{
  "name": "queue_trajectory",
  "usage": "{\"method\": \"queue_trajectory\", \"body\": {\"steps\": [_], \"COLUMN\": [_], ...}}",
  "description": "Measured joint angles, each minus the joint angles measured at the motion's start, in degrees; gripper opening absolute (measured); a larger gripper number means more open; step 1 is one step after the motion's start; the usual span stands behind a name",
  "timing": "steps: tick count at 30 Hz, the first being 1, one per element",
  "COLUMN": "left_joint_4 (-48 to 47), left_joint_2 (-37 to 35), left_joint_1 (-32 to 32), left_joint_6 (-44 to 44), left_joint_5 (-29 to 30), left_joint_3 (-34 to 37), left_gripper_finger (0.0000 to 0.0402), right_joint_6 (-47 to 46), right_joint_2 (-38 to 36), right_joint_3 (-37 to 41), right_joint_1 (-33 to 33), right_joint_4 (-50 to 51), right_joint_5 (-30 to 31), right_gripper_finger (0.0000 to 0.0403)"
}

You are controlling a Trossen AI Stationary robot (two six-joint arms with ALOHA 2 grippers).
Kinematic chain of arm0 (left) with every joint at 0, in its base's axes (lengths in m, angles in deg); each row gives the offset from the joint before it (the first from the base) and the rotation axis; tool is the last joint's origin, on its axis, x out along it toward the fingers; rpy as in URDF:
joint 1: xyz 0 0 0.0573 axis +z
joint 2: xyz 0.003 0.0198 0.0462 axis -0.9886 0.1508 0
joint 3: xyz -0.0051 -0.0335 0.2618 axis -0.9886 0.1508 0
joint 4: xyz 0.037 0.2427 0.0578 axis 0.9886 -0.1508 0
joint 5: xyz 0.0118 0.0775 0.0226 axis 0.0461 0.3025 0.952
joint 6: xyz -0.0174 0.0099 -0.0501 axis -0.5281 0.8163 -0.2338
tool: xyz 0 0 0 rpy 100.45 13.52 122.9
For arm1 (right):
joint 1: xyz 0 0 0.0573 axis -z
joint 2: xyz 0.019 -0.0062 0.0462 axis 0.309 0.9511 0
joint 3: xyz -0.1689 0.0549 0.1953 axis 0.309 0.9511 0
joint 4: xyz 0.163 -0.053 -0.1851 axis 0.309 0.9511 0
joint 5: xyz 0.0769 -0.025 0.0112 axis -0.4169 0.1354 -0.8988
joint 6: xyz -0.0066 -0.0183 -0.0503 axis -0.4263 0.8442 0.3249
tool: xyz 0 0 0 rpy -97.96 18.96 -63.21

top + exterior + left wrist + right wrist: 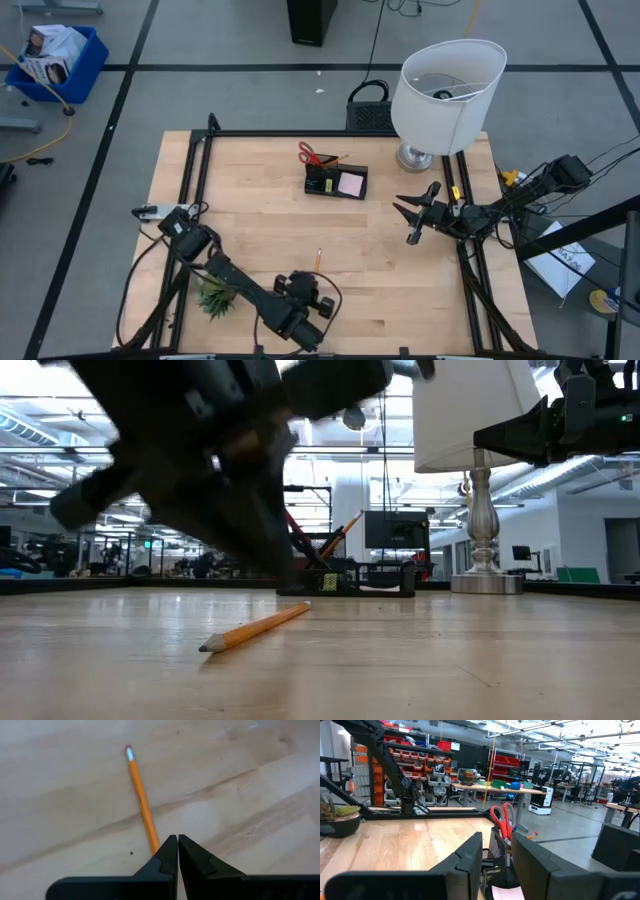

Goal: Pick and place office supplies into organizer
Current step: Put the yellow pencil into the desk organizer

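From above, the organizer [336, 181] sits on the table [250, 220] just past centre toward 12 o'clock, with the pink pad [350, 184] in its right-hand compartment and the red scissors [309, 154] standing out of its far left corner. A lone pencil [318, 258] lies on the bare wood at about 6 o'clock from the organizer, well apart from it. The left gripper [318, 296] hangs near the table's front edge, just at 6 o'clock of the pencil; the plant [214, 297] is at its 9 o'clock. The right gripper [409, 219] hovers at 3 o'clock of the organizer, near the lamp [444, 92], which stands at the far right corner. In the low view the pencil [257, 628] lies flat in the foreground, tip toward the camera, under the dark bulk of the left arm, while the organizer [350, 574] shows beyond with scissors and a pencil sticking up. The left wrist view shows the left gripper [178, 847] clenched shut and empty, fingertips above the pencil [141, 797] near its pointed end, eraser end away. The right wrist view shows the right gripper [495, 852] with fingers parted and nothing between them, pointing at the organizer [499, 862] and scissors [502, 821].
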Motion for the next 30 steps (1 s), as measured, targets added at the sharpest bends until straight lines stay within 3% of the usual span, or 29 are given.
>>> {"method": "queue_trajectory", "body": {"steps": [7, 11, 25, 30], "left_joint_4": [-2.99, -5.31, -0.30, 1.42], "left_joint_2": [-2.51, -2.47, -1.14, -1.14], "left_joint_1": [0.71, 2.18, 8.99, 9.12], "left_joint_6": [4.58, 3.48, 8.90, 9.79], "left_joint_5": [1.91, -0.02, -3.96, -2.01], "left_joint_3": [-0.12, -0.07, 0.48, 0.48], "left_gripper_finger": [0.0017, 0.0017, 0.0016, 0.0016], "right_joint_6": [0.01, 0.00, 0.00, 0.01], "right_joint_2": [0.00, 0.01, 0.01, -0.01], "right_joint_3": [0.01, 0.01, 0.00, 0.00], "right_joint_1": [0.01, -0.01, 0.01, -0.01], "right_joint_4": [0.01, 0.02, 0.00, -0.02], "right_joint_5": [0.00, 0.00, 0.00, 0.00], "right_gripper_finger": [0.0100, 0.0100, 0.0100, 0.0100]}}
